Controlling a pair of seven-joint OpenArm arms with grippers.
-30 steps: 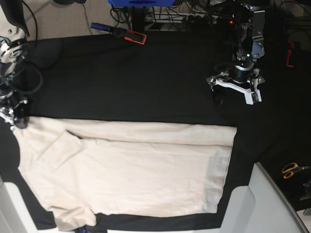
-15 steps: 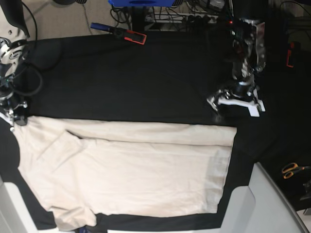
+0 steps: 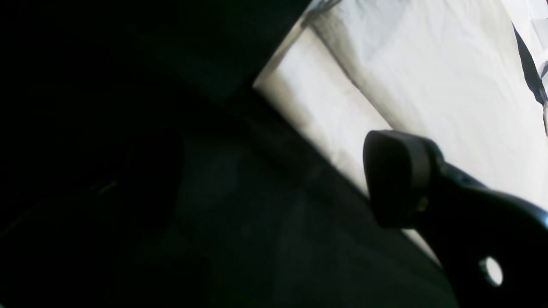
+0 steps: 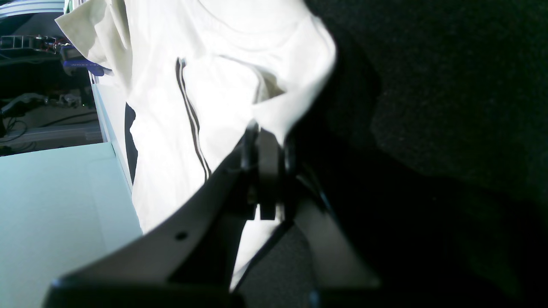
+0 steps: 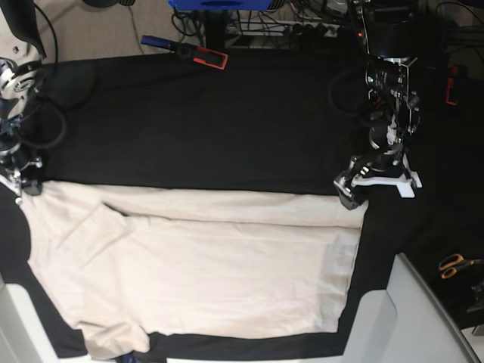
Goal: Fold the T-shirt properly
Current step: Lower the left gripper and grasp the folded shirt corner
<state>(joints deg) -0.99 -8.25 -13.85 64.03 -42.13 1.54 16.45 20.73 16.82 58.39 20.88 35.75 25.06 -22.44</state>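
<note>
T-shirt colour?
Plain cream, no print on the T-shirt; base view shows it best.

T-shirt (image 5: 212, 272) soft matt cotton; table cloth (image 5: 227, 121) matt.

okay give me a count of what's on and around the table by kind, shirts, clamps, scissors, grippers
T-shirt: 1
Clamps, blue and red: 2
Scissors, orange-handled: 1
Grippers: 2, left gripper and right gripper
Total: 6

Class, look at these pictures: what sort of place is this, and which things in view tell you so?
Probably a robotics lab or workshop: a black-covered table with the T-shirt spread on it, loose cables on the floor behind, and scissors and clamps lying about.
</note>
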